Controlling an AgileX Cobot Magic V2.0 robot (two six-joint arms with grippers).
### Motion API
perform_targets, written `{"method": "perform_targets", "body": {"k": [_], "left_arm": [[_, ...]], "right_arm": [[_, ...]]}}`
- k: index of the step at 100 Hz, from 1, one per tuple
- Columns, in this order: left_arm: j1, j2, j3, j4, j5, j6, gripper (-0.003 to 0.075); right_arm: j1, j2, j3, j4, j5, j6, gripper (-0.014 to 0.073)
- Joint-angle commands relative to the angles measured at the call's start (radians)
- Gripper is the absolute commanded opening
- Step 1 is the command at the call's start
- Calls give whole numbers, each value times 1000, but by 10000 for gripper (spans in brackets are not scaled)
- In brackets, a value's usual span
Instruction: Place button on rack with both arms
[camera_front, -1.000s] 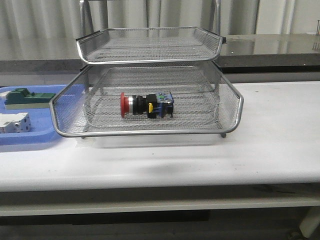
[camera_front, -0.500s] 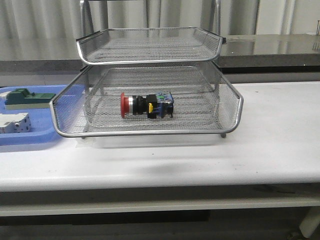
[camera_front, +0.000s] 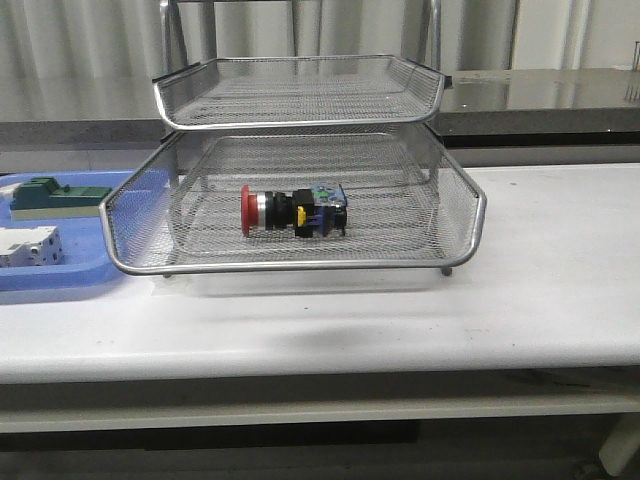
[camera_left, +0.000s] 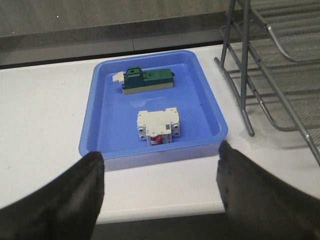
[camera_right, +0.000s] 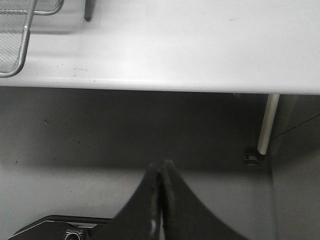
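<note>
The button (camera_front: 292, 211) lies on its side in the lower, pulled-out tier of the rack (camera_front: 300, 160), red cap pointing to the left, on the white worktop (camera_front: 540, 290). The left gripper (camera_left: 160, 195) hangs released, fingers wide apart, over the worktop's edge near the blue tray (camera_left: 107, 145) holding a green-and-beige block (camera_left: 147, 80) and a white block (camera_left: 159, 126). The right gripper (camera_right: 160, 200) is clenched on nothing, off the worktop's edge.
</note>
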Motion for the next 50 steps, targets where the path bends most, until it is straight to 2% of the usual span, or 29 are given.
{"method": "perform_targets", "body": {"k": [1,21,50], "left_arm": [[2,-60,14,-56,-134,-11,462],[2,-162,63,-56,-146,-11,462],[2,-169,69,-56,-147,-11,462]], "right_arm": [[-1,-2,-24,-16,-50,-4,-67],[-1,-2,-24,-16,-50,-4,-67],[-1,-2,-24,-16,-50,-4,-67]]}}
